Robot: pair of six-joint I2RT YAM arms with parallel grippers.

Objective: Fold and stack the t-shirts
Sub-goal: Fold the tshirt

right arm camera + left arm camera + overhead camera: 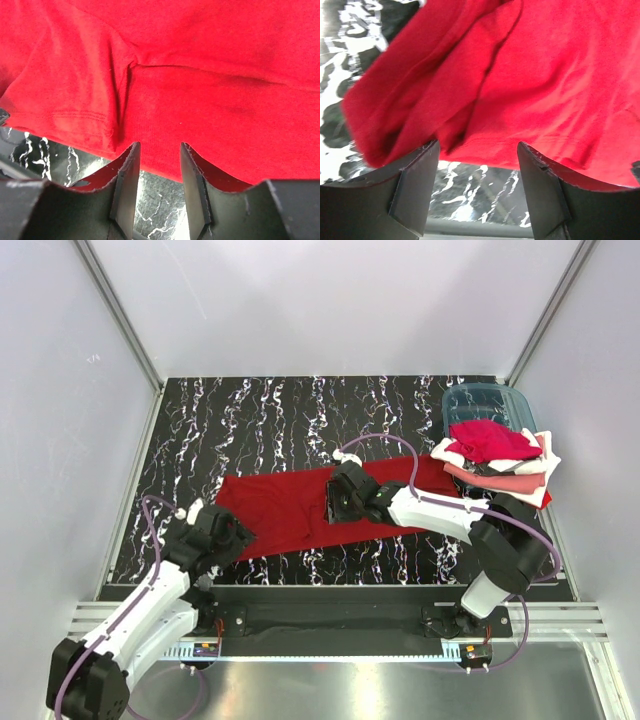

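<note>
Fold step: you are lining up on the near hem of the deep red t-shirt (290, 505).
It lies folded into a long strip on the tabletop (300, 410), with the other t-shirts (495, 455) piled at the right. The left gripper (477, 147) has its jaws wide at the near-left corner. The right gripper (159, 146) has a narrower gap mid-hem. Neither has clamped, so next you should close both on the hem, then lift evenly.

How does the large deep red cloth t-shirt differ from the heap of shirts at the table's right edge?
The large deep red cloth t-shirt lies folded into a long strip; the heap of shirts is bunched and layered. The t-shirt is one plain colour; the heap mixes crimson, pink and white. The left gripper and right gripper are at the t-shirt's near edge, none at the heap. Both are soft cloth.
</note>
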